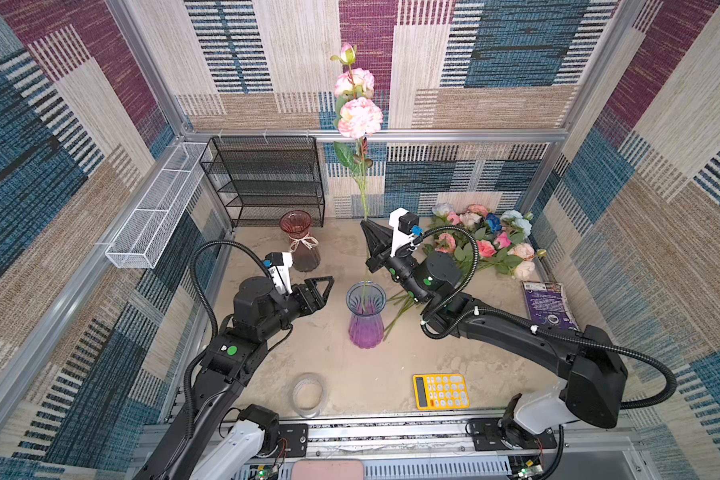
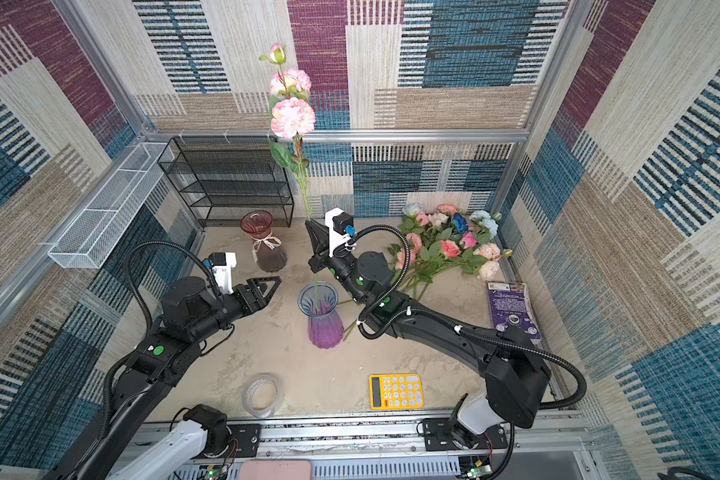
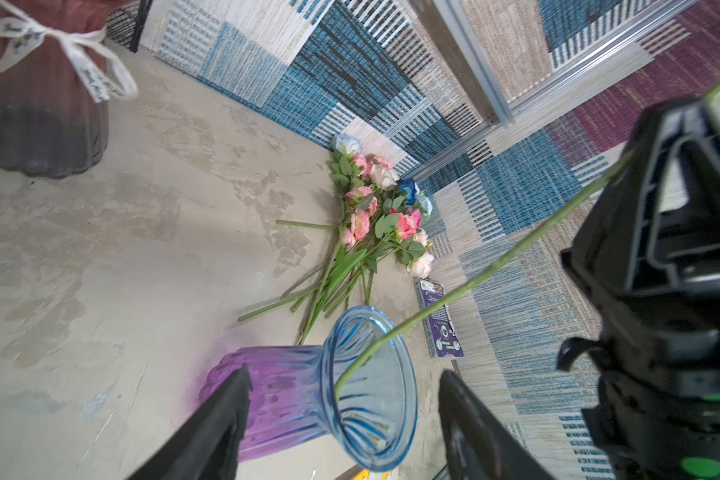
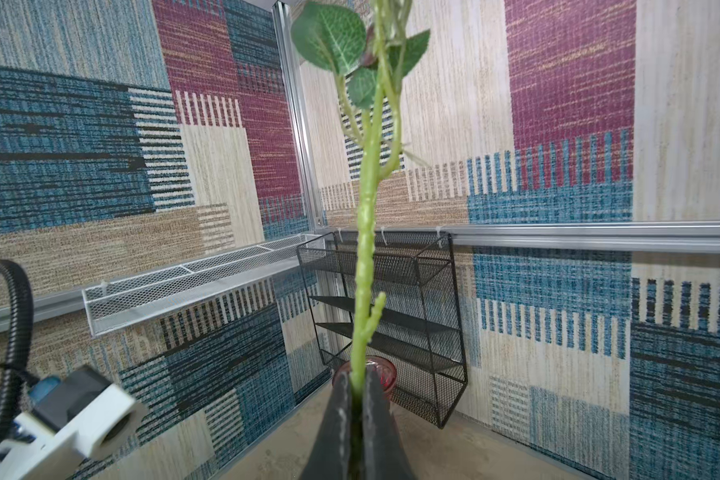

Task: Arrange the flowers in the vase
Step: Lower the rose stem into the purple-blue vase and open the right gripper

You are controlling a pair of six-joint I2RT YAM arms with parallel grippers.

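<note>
Pinched one long flower [image 1: 359, 117] by its green stem [image 4: 364, 249] in the right gripper [image 1: 366, 226], jaws pressed together on it, above the middle of the table [image 1: 391, 365]. Stood it almost upright there, with two open pink blooms and a bud high against the back wall and the lower end dipped into the mouth of the blue-and-purple vase [image 1: 365, 328] (plainest in the left wrist view, where the stem crossed the rim and ended inside the neck). Could not tell whether the tip touched the glass. Hovered on the vase's left side with the left gripper [image 1: 327, 293], fingers spread wide, nothing between them, close to the rim but apart from it. Found the rest of the flowers [image 1: 485, 243] heaped in the far right corner, heads toward the back wall, cut ends pointing at the vase and reaching just beside its base. Noted elsewhere a reddish vase [image 1: 302, 245] with a ribbon bow near the far edge, in front of a black mesh shelf [image 1: 267, 183]; a yellow calculator [image 1: 440, 390] and a roll of clear tape [image 1: 307, 395] along the front edge; a purple packet [image 1: 548, 305] by the right edge.
</note>
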